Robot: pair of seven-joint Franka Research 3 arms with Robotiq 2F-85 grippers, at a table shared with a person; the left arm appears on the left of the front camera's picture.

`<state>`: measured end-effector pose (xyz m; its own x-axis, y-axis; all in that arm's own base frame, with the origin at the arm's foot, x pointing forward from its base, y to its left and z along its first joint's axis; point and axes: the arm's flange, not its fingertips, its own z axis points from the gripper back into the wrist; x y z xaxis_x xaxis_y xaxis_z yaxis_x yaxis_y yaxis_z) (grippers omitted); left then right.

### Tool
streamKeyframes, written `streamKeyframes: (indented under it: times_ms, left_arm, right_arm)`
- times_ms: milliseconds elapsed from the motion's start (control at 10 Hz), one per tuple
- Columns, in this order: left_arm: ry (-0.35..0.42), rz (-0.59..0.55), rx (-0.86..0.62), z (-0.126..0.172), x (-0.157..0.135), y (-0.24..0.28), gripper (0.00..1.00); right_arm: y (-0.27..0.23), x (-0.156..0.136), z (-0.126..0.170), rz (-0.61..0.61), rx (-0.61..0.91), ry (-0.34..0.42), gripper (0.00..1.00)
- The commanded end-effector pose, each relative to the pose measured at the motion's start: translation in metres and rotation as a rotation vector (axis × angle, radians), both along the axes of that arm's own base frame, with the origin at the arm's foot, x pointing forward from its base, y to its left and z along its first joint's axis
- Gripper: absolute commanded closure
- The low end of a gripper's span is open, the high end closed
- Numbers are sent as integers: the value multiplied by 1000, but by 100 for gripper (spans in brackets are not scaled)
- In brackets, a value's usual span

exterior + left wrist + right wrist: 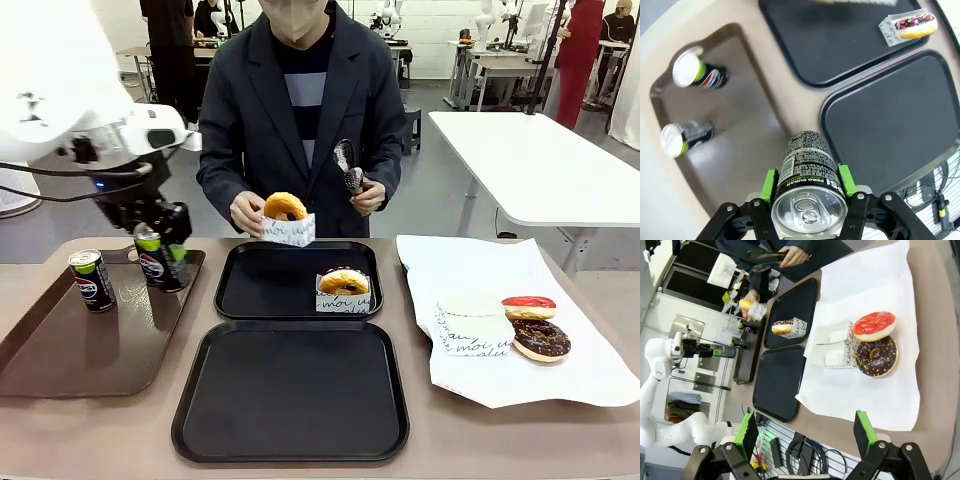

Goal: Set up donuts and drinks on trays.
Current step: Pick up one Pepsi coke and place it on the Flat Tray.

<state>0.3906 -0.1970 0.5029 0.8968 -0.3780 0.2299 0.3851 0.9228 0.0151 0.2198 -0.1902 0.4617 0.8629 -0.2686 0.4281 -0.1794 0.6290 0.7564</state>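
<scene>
**L fingers (809, 184) clamped on Pepsi can (807, 160); R fingers (805, 440) wide open**

L side: I've got the can by its upper body, a green pad on each flank, fingers closed in only to can width. The can leans a bit. It's at the right end of the brown tray (60, 350), near that tray's right rim. Can't tell if its base touches the tray. A 2nd can (92, 280) stands upright on the same tray, left of mine and apart from it. My L wrist view also has a paler can shape by the tray rim; real can or reflection, can't tell.

R side: fingers spread wide, nothing btwn them, hanging over the near right edge of the worktop (450, 440).

Mid-worktop: two black trays, one behind the other, rims almost touching. The far tray (260, 285) carries one choc-topped donut (343, 280) in a white sleeve, at its near right corner. The near tray (290, 390) lies just right of the brown tray.

Far side: the person's one hand (245, 212) holds a yellow-orange sleeved donut (287, 212) just above the far tray's far rim. The other hand (368, 195) holds tongs (348, 165).

Right: a white paper sheet (570, 370) w/ a red-glazed donut (528, 306) and a choc donut (540, 340) touching. An empty, open sleeve (470, 325) stands just left of them.
</scene>
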Motion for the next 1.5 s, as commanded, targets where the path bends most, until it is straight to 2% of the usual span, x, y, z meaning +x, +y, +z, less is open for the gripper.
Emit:
streamKeyframes:
  times_ms: [0, 100, 200, 300, 500, 600, 1100, 1300, 1400]
  left_arm:
    - [3, 27, -46, -8, 27, -11, 42]
    - [69, 31, -66, -8, 25, -3, 42]
    - [128, 28, -49, 7, 3, 17, 42]
    - [151, 7, -41, 27, -30, 45, 42]
    - [74, -20, -58, 56, -96, 90, 42]
    - [57, -13, -54, 58, -108, 98, 42]
    - [67, -2, -47, 53, -101, 100, 42]
    - [59, -3, -27, 48, -86, 82, 42]
    - [69, 3, -7, 42, -67, 65, 42]
  right_arm:
    - [-2, 1, -3, 9, 8, -10, 0]
    - [-2, 1, -3, 9, 8, -10, 0]
    - [-2, 1, -3, 9, 8, -10, 0]
    - [-2, 1, -3, 9, 8, -10, 0]
    - [-2, 1, -3, 9, 8, -10, 0]
    - [-2, 1, -3, 9, 8, -10, 0]
    - [-2, 1, -3, 9, 8, -10, 0]
    - [-2, 1, -3, 9, 8, -10, 0]
    - [-2, 1, -3, 9, 8, -10, 0]
